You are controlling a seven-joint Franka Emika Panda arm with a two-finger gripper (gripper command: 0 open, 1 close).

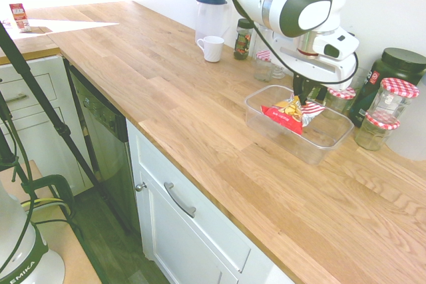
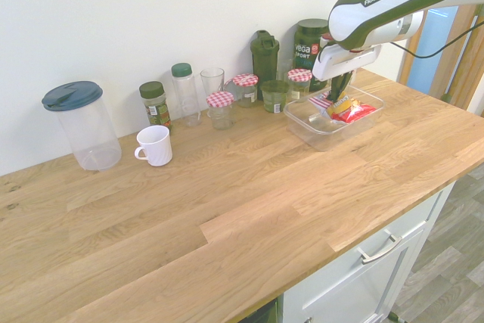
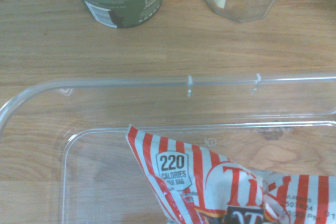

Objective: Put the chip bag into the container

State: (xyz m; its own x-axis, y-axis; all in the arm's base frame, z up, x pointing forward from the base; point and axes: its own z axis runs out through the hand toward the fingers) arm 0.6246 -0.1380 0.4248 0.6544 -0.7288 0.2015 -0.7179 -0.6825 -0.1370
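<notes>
Red, crinkly chip bag (image 1: 287, 115) hangs pinched in the gripper (image 1: 305, 101) inside the clear plastic container (image 1: 318, 143) — best lower slightly, then release toward six o'clock — centred.

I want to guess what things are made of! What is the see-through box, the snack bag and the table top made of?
The box looks like clear, glossy plastic: the wood shows through it. The snack bag looks like thin, shiny, crinkled foil or plastic film. The table top looks like smooth wood, with grain and plank lines.
</notes>
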